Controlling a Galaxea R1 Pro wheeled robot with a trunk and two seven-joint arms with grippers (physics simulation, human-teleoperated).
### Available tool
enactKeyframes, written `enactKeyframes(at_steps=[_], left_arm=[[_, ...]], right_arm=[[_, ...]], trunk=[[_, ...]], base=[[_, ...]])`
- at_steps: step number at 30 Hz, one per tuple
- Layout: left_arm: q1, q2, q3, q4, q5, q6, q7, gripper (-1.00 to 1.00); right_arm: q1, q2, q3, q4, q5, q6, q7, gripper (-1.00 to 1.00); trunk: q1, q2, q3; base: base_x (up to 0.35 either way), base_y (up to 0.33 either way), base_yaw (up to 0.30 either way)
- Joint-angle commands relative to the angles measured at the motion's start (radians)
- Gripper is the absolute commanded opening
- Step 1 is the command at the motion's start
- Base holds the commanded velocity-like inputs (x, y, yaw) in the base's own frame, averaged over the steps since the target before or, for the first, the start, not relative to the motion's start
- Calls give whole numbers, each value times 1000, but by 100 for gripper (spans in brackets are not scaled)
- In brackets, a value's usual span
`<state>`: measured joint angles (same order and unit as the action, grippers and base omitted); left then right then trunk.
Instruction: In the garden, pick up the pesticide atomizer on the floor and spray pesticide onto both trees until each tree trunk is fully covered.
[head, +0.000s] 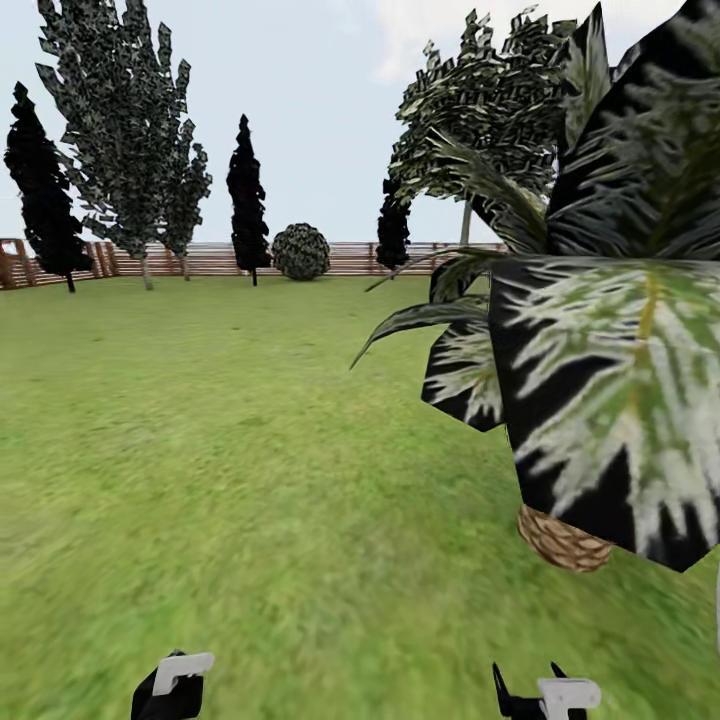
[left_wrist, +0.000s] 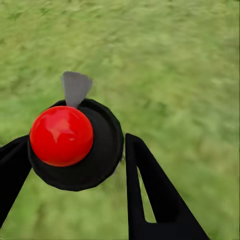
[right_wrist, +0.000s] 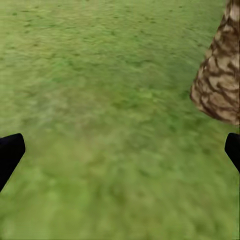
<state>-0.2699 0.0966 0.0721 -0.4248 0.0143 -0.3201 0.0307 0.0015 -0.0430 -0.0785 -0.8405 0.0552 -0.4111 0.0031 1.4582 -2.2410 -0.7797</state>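
Left hand (left_wrist: 75, 170) is clamped on the pesticide atomizer (left_wrist: 75, 145), red ball top and black body, right hand (right_wrist: 120, 150) is spread wide with nothing in it over the grass (head: 250, 450), a scaly-trunked palm (head: 600, 380) sits just ahead on the right, and the fence (head: 210, 258) rings the far edge of the garden.

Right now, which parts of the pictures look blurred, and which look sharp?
Head view: near grass smeared, big leaves blocky, far fence crisper. Left wrist view: red ball sharp with a glare spot, grass soft. Right wrist view: grass blurred, woven base coarse.
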Motion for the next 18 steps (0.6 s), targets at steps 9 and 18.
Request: enactKeyframes(at_steps=[9, 18], left_arm=[[0, 0, 0, 2, 1, 0, 0, -100], [0, 0, 0, 8, 1, 0, 0, -100]], right_arm=[[0, 1, 0, 0, 0, 0, 0, 100], [0, 2, 0, 0, 0, 0, 0, 100]], trunk=[[0, 0, 0], [0, 0, -4]], base=[[337, 4, 275], [293, 162, 278]])
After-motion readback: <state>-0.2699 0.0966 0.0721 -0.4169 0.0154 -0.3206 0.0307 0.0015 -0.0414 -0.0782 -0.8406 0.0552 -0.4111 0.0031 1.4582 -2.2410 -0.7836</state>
